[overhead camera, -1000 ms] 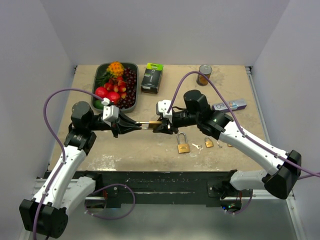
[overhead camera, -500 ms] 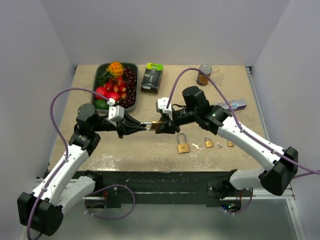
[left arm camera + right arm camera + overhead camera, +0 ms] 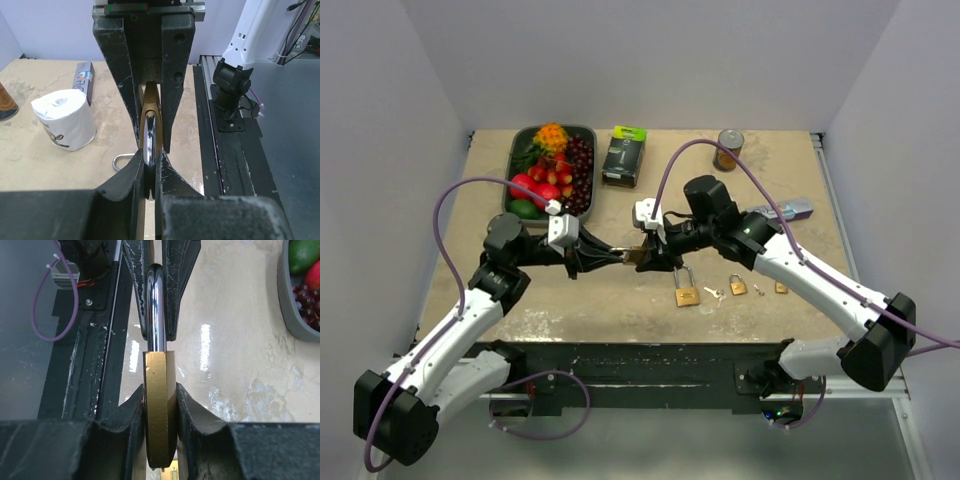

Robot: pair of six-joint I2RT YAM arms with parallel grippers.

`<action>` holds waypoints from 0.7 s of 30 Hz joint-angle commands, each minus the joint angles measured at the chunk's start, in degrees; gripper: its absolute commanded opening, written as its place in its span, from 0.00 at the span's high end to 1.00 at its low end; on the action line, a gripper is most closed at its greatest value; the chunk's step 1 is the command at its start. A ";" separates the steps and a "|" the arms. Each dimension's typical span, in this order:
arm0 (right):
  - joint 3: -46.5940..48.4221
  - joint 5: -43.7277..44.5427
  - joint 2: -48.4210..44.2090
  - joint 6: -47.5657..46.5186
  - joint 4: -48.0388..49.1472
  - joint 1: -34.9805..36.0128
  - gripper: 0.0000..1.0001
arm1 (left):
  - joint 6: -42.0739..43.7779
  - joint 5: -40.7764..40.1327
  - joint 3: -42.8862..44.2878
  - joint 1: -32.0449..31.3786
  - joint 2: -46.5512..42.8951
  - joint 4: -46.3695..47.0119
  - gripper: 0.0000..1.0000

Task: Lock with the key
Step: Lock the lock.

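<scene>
A brass padlock (image 3: 632,255) hangs above the table's middle, held from both sides. My left gripper (image 3: 617,256) is shut on its chrome shackle (image 3: 149,142), whose loop stands edge-on between the fingertips in the left wrist view. My right gripper (image 3: 645,252) is shut on the brass body (image 3: 160,405), and the shackle (image 3: 156,310) runs up from it into the left fingers (image 3: 137,285). A small silver key (image 3: 713,293) lies on the table near the front. The padlock's keyhole face is hidden.
Three more padlocks (image 3: 686,293) (image 3: 738,286) lie near the key. A grey tray of fruit (image 3: 516,165) sits at the back left, beside a dark box (image 3: 622,155). A can (image 3: 728,148) and a tube box (image 3: 782,210) are to the right, and a white roll (image 3: 64,120) shows under the right arm.
The left arm has swung right and slightly nearer, carrying the padlock a little right. Both grips have held throughout.
</scene>
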 commanded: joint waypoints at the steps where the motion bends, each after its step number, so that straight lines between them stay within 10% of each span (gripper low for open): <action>1: 3.74 -7.37 1.89 2.50 30.56 6.60 1.00 | 0.65 1.97 -0.63 -9.42 3.21 7.92 1.00; 10: -2.58 1.95 -5.05 1.62 15.72 1.33 0.98 | 2.03 4.07 4.54 3.93 -0.04 -1.54 1.00; 15: -4.25 5.82 -8.22 1.09 7.97 -3.76 0.40 | 3.63 5.83 7.37 9.20 -0.57 -7.20 1.00; 21: -3.99 7.49 -10.86 -0.14 -0.12 -7.20 0.39 | 3.10 6.36 8.42 10.36 -1.27 -7.38 1.00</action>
